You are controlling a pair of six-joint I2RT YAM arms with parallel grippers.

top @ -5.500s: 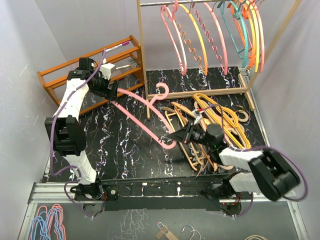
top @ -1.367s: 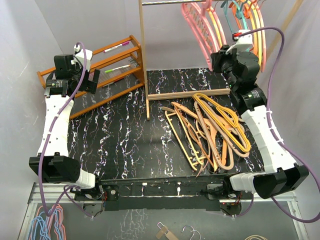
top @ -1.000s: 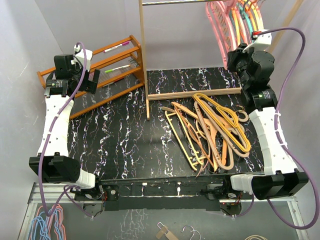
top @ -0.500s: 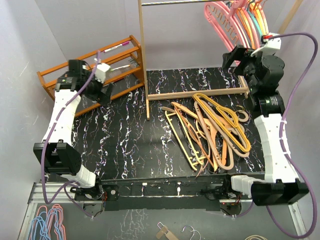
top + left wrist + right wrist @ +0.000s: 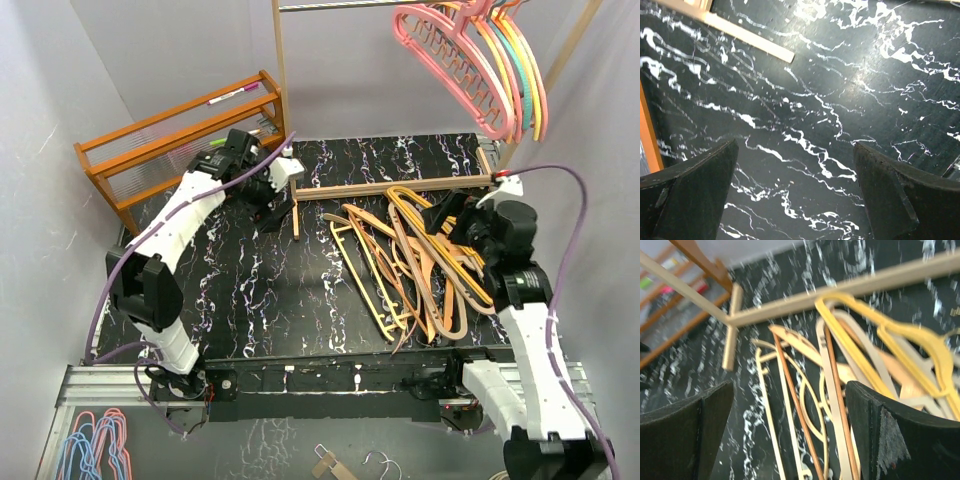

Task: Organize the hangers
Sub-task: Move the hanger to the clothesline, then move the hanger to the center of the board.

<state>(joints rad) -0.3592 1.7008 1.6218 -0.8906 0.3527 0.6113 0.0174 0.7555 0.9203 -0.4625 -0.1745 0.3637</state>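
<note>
The table (image 5: 250, 290) is black with white marble veins. The heaped hangers (image 5: 392, 285) on its right are tan wood and yellow, and the hung hangers (image 5: 450, 70) at the far right are pink, orange, teal and yellow. The far-left rack (image 5: 170, 112) is orange-brown, and the frame (image 5: 400, 186) is pale wood.

One wooden garment frame (image 5: 283, 110); one slatted shelf rack (image 5: 160, 120). Hangers (image 5: 452, 75): one bunch on the rail (image 5: 340, 5), one heap (image 5: 420, 262) on the desk (image 5: 250, 290); individual counts indeterminable.
</note>
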